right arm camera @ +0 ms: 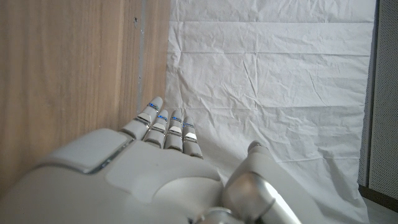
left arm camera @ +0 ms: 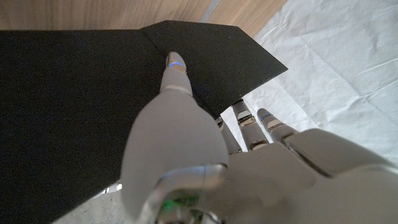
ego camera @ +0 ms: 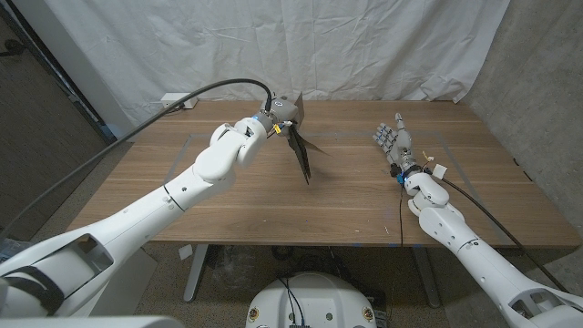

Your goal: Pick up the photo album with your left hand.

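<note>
The photo album [ego camera: 303, 157] is black and thin. It hangs edge-on and slightly fanned open over the middle of the wooden table [ego camera: 273, 210], its lower corner close to the wood. My left hand [ego camera: 281, 113] grips its top end. In the left wrist view the thumb [left arm camera: 175, 73] presses on the dark cover [left arm camera: 74, 106] while the other fingers [left arm camera: 249, 121] reach behind its edge. My right hand [ego camera: 394, 142] hovers above the table's right side, fingers straight and together, holding nothing. The right wrist view shows those fingers [right arm camera: 166, 126] beside bare wood.
A small white object [ego camera: 177, 102] lies at the table's back left edge. A white cloth backdrop [ego camera: 301, 46] hangs behind the table. A thin cable [ego camera: 401, 205] trails from my right wrist toward the front edge.
</note>
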Robot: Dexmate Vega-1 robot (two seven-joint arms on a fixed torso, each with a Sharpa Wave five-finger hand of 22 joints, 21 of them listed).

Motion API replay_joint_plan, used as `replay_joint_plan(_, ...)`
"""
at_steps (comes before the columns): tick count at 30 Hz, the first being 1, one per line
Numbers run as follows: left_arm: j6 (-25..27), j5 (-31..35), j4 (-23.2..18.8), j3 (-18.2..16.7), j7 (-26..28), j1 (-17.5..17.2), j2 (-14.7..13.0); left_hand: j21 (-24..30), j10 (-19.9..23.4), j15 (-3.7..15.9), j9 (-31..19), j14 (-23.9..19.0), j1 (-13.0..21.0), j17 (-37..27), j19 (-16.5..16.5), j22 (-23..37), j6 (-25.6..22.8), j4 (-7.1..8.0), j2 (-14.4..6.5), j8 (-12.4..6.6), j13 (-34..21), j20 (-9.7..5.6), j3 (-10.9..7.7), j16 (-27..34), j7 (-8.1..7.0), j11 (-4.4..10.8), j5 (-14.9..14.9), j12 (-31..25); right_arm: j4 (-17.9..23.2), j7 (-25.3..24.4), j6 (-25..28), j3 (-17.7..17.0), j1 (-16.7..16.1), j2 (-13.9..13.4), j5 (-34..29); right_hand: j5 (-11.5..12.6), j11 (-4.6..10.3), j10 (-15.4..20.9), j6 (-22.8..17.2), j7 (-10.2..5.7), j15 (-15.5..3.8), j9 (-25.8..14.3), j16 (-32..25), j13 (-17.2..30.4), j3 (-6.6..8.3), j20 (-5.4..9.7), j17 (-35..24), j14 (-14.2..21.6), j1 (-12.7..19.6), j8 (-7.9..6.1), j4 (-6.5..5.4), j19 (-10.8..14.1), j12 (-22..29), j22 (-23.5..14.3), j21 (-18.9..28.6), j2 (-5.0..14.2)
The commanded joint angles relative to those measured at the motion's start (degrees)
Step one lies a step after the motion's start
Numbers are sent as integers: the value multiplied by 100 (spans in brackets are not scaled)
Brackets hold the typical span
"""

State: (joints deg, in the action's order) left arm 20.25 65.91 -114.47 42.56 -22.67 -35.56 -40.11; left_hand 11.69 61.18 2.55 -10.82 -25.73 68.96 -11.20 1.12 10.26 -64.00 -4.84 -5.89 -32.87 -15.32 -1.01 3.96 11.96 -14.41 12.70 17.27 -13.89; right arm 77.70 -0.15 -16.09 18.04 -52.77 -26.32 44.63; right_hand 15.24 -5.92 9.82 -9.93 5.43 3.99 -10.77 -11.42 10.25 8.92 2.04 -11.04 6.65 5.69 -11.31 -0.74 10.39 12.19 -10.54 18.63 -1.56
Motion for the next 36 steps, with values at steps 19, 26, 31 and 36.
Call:
replay_joint_plan(19, -54, 141, -284, -134, -218, 99, 21, -1, 76, 935, -7, -65, 35, -13, 19, 19, -387, 21, -48, -35, -56, -32, 45, -21, 368, 0, 10, 35, 34, -22, -12, -15, -17, -24, -22, -14, -5, 46, 12, 10, 0, -11, 7, 29, -41, 24, -29, 43, 62, -4, 10, 54, -22, -9, -37, 0)
replay_joint_plan(26, -35, 172, -385, -206, -198, 75, 54, 0, 80, 935, -12, -71, 44, -14, 23, 18, -377, 29, -52, -39, -70, -37, 61, -25, 355, 0, 10, 50, 73, -20, -20, -26, -57, -40, -13, -14, -8, 50, 14, 8, 5, -11, 7, 30, -45, 19, -29, 44, 62, -4, 11, 56, -21, -9, -46, 2)
replay_joint_plan(31, 8, 194, -451, -274, -189, 45, 45, 0, 87, 936, -2, -73, 51, -13, 25, 18, -403, 34, -55, -47, -79, -43, 70, -28, 363, 1, 11, 57, 96, -34, 3, -31, -85, -55, -2, -15, -3, 47, 12, 5, 5, -11, 6, 30, -49, 19, -29, 47, 62, -5, 12, 61, -22, -10, -53, 4)
replay_joint_plan(36, 21, 174, -543, -363, -179, 11, 30, 0, 92, 937, 3, -76, 59, -13, 28, 18, -427, 37, -60, -55, -86, -48, 75, -30, 375, 1, 13, 63, 126, -52, -1, -35, -104, -67, -14, -16, -13, 54, 17, 7, 0, -11, 6, 30, -52, 22, -29, 48, 62, -3, 13, 62, -19, -10, -60, 6)
